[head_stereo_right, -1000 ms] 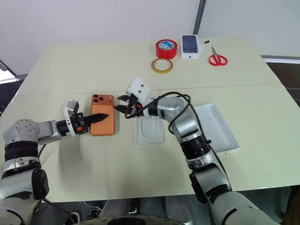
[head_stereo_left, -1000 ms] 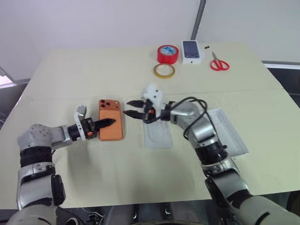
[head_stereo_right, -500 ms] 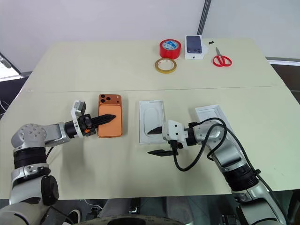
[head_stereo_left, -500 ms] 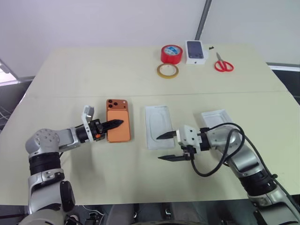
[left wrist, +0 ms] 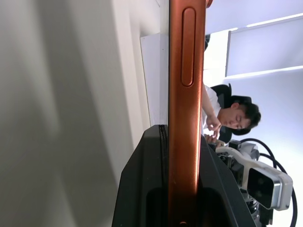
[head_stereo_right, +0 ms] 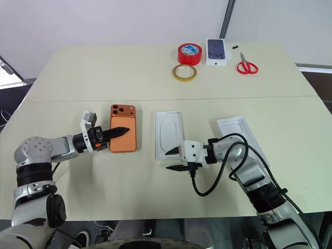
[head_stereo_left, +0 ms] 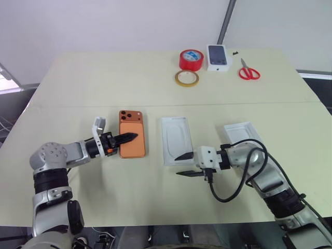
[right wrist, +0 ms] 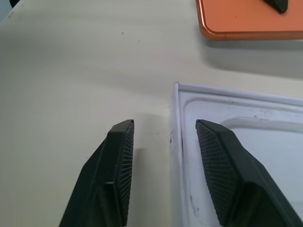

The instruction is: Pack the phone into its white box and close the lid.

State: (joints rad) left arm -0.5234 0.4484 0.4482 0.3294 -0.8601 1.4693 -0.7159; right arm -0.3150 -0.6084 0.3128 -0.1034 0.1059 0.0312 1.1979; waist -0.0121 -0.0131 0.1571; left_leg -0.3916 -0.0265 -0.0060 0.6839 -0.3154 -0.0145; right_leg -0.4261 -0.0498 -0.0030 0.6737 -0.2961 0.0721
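Head eyes overlook the table (head_stereo_left: 155, 83); wrist cameras skim its surface closely.

You see an orange phone (head_stereo_right: 123, 135) with dark lenses, a white box (head_stereo_right: 169, 134), a white lid (head_stereo_right: 243, 133), red tape (head_stereo_right: 188, 53), a yellow tape ring (head_stereo_right: 184, 72), red-handled scissors (head_stereo_right: 245, 66) and black grippers.

Bare tabletop (head_stereo_left: 104, 88) lies open along the left and near edges. Tape rolls (head_stereo_left: 189, 58), a small box (head_stereo_left: 218, 56) and scissors (head_stereo_left: 249, 71) crowd the far right edge.

Lab-like test room, bare white walls, plain beige table (head_stereo_left: 104, 83), seated person (left wrist: 232, 120)
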